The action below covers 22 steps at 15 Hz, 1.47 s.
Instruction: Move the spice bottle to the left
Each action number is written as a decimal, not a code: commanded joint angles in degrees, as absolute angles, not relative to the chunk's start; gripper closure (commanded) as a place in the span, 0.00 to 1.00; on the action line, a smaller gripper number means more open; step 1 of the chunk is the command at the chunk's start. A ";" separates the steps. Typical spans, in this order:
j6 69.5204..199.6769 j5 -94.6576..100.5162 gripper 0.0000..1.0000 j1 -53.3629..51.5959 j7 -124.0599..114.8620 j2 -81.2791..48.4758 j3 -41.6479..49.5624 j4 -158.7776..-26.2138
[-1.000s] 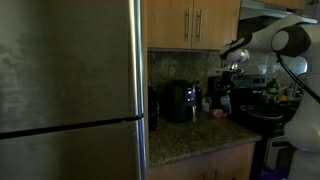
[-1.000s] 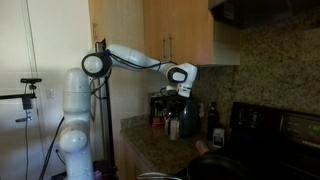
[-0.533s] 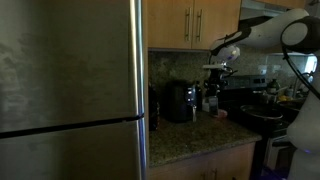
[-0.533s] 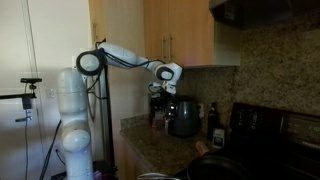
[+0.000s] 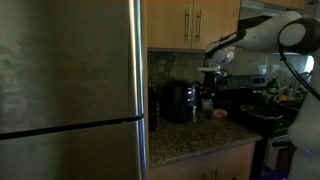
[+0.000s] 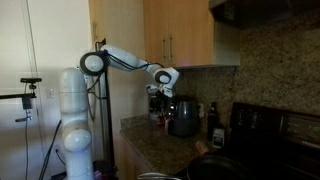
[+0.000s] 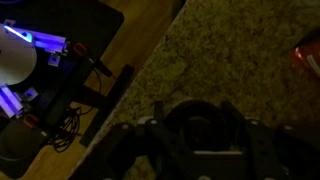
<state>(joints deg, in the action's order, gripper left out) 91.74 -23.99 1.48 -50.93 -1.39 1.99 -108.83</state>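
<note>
The scene is dim. In the wrist view my gripper has a finger on each side of a dark round thing, the spice bottle seen from above, over the speckled granite counter. The gripper looks shut on it. In both exterior views the gripper hangs above the counter beside the dark appliance, under the wooden cabinets. The bottle itself is too dark to make out there.
A steel fridge fills the near side. A black appliance and a dark bottle stand on the counter. A stove with a pan is beyond. A red object lies on the counter.
The arm has swung sideways along the counter, away from the stove and toward the fridge side, and the gripper has stayed at the same height.
</note>
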 commanded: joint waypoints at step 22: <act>93.25 -29.20 0.67 -15.17 -49.83 -5.40 -13.39 -102.35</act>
<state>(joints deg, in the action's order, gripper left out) 93.39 -29.23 -15.21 -49.77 -5.33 -13.34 -102.51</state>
